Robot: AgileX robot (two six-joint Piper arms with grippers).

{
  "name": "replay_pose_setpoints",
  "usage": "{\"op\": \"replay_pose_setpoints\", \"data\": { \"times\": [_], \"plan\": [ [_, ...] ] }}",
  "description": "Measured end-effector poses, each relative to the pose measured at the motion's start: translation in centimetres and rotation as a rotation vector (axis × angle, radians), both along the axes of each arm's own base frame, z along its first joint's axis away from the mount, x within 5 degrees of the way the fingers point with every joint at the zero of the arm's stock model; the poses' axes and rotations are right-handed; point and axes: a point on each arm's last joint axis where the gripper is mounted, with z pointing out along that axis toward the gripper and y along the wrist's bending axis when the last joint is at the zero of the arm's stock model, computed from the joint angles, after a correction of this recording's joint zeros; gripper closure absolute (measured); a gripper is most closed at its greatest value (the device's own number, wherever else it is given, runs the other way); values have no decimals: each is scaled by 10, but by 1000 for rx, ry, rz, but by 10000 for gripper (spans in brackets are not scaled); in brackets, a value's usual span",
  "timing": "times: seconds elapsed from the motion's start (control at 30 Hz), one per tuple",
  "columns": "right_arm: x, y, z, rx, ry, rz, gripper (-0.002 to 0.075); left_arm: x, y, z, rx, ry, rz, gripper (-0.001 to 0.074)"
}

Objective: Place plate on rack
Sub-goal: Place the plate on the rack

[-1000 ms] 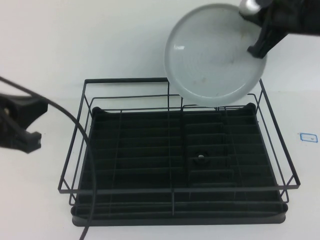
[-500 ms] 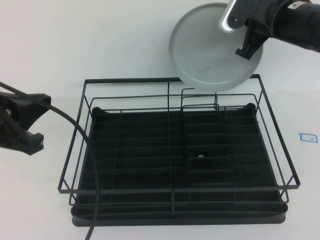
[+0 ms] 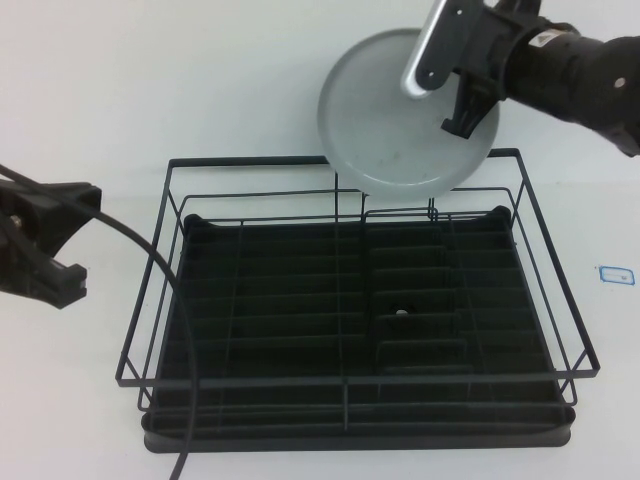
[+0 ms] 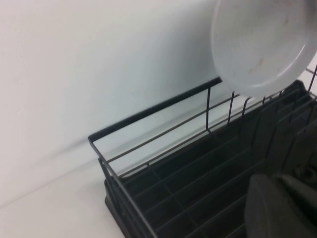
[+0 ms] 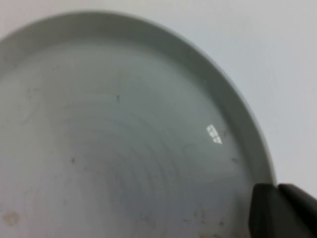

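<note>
The right gripper (image 3: 462, 85) is clamped on the plate's (image 3: 395, 125) edge; the rack (image 3: 345, 380) lies below its jaws. The left gripper (image 3: 40, 250) waits beside the rack, jaws shut.

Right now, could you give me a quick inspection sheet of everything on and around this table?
Surface: plain white table.
Job's things: the plate is held tilted in the air above the far right edge of the rack; the rack holds no dishes.
Clutter: small blue-edged marker on the table, right of the rack.
Grippers: right gripper shut on the plate's rim; left gripper waits left of the rack, holding nothing seen.
Cables: black cable runs from the left arm across the rack's left side.
Surroundings: nothing seen.
</note>
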Motion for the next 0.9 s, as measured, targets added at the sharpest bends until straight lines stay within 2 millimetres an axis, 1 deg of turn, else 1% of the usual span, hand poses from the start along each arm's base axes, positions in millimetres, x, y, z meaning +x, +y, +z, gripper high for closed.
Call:
{"op": "replay_pose_setpoints", "data": {
  "times": [0.17,0.3,0.57,0.7,0.9],
  "plan": [
    [1,5,-7,-29,0,16,693,0,0,0,-6,-1,1,734],
    [4,6,-11,-61,-8,20,693,0,0,0,-6,-1,1,734],
    [10,1,-3,-68,-141,-61,693,0,0,1,2,-9,-3,734],
    [9,2,-1,-63,-153,-58,693,3,0,-2,-8,-1,0,734],
    [6,9,-2,-41,-135,-39,693,9,0,-4,-26,0,0,734]
  ]
}}
